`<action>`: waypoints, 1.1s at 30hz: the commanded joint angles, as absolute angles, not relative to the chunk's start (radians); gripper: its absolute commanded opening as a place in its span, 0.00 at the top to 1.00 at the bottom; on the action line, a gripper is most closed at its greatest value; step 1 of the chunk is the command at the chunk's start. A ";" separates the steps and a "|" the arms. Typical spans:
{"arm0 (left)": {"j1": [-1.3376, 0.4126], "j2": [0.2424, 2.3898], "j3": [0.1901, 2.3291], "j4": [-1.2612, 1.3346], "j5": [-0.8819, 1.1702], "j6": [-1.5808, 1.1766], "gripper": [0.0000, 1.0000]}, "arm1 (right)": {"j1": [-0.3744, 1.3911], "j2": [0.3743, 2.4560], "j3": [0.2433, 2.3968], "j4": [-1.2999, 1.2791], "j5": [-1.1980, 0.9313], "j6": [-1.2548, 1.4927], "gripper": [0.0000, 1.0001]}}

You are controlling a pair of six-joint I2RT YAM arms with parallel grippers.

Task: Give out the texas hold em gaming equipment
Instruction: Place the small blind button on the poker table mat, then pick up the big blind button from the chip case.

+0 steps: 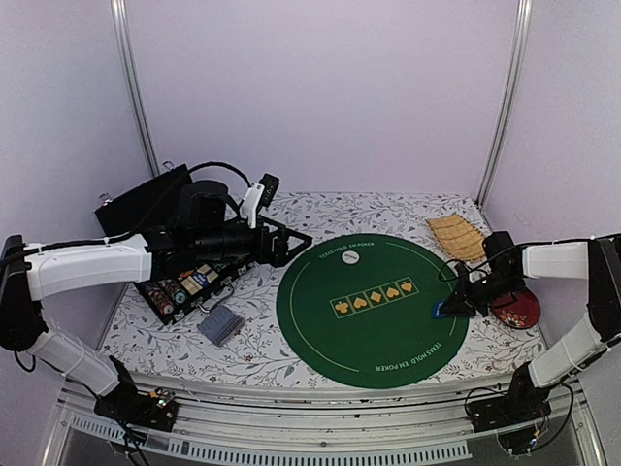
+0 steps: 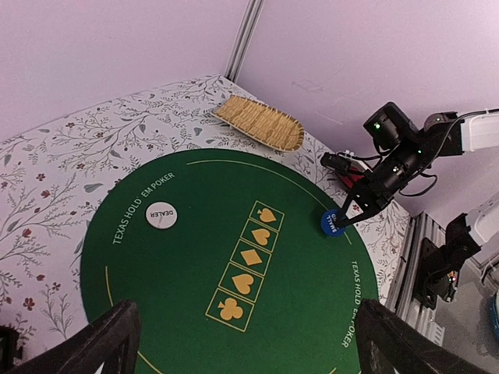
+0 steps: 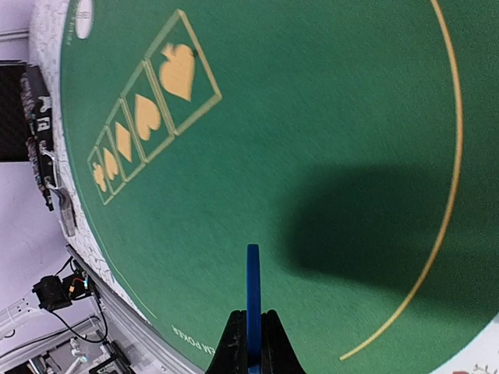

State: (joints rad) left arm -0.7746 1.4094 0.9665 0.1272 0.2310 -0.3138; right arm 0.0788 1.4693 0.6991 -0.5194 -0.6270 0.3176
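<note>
My right gripper (image 1: pixel 449 305) is shut on a blue marker disc (image 1: pixel 440 311) and holds it just above the right edge of the round green poker mat (image 1: pixel 374 335). The right wrist view shows the disc (image 3: pixel 253 296) edge-on between the fingertips (image 3: pixel 234 343). It also shows in the left wrist view (image 2: pixel 333 222). A white DEALER disc (image 1: pixel 350 258) (image 2: pixel 161 215) lies on the far side of the mat. A stack of grey-blue cards (image 1: pixel 220 324) lies left of the mat. My left gripper (image 1: pixel 287 243) is open and empty, above the mat's left edge (image 2: pixel 249 354).
A black open case with poker chips (image 1: pixel 184 284) sits at the left under my left arm. A tan woven mat (image 1: pixel 456 236) (image 2: pixel 260 122) lies at the back right. A red round cushion (image 1: pixel 514 309) lies right of my right gripper.
</note>
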 commanded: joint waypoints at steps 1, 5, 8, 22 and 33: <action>-0.761 1.415 1.002 0.080 0.201 -0.285 0.02 | 0.077 1.488 0.711 -0.648 -0.558 0.308 0.97; -0.756 1.416 1.008 0.063 0.185 -0.270 0.02 | 0.077 1.509 0.709 -0.674 -0.578 0.311 0.96; -0.753 1.418 1.008 0.056 0.184 -0.260 0.02 | 0.076 1.499 0.700 -0.699 -0.582 0.302 0.94; -0.691 1.406 1.033 -0.121 0.075 -0.305 0.02 | 0.104 1.296 0.919 -0.820 -0.224 0.328 0.45; -0.446 1.326 0.940 -0.462 -0.243 -0.391 0.05 | 0.341 1.369 1.105 -0.642 -0.262 0.269 0.42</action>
